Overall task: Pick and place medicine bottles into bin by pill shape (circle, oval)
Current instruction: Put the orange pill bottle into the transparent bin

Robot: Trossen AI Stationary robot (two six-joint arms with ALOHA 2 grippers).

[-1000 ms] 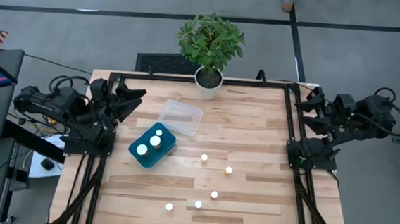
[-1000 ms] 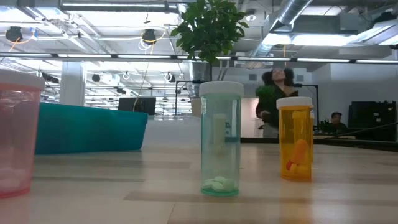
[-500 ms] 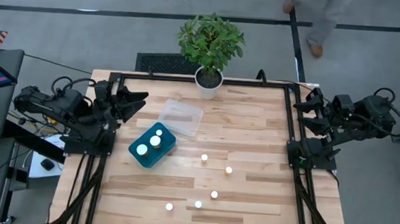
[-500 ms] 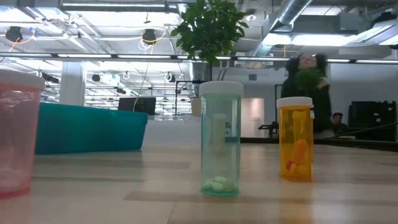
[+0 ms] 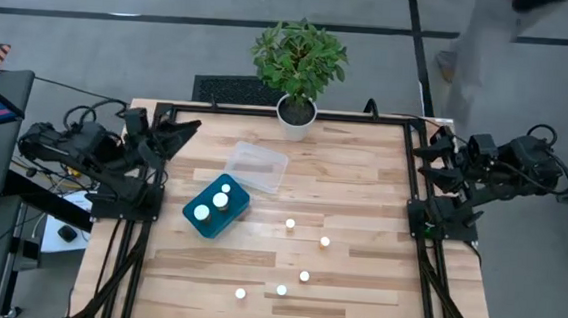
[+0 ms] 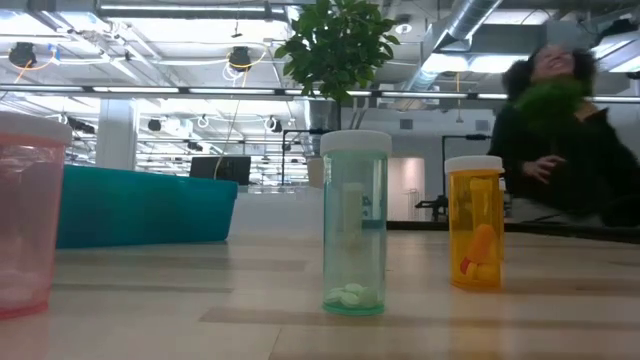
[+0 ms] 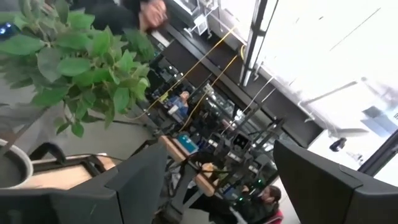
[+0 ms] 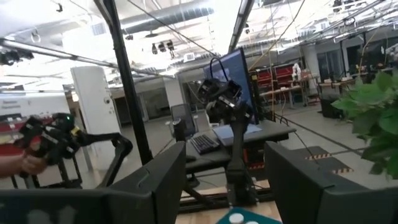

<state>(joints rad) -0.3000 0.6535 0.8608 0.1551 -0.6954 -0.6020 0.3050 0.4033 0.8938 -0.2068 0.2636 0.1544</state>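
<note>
Several medicine bottles with white caps (image 5: 305, 277) stand loose on the wooden table's near middle. In the low view a clear green one (image 6: 355, 225), an orange one (image 6: 474, 225) and a pink one (image 6: 25, 215) stand upright on their bases. Three more capped bottles (image 5: 220, 201) stand in the teal bin (image 5: 232, 219). My left gripper (image 5: 181, 132) hangs open, raised at the table's left edge. My right gripper (image 5: 430, 154) hangs open, raised at the right edge. Both are far from every bottle, with nothing between the fingers (image 7: 143, 186) (image 8: 298, 180).
A clear bin (image 5: 256, 167) lies beside the teal bin, toward the far side. A potted plant in a white pot (image 5: 296, 115) stands at the far edge's middle. Black frame rails run along the table's sides. A person (image 6: 560, 150) moves behind the table at the far right.
My left gripper has rolled a little about its wrist while staying raised at the table's left edge. The person behind the table has walked toward the right. No bottle has moved.
</note>
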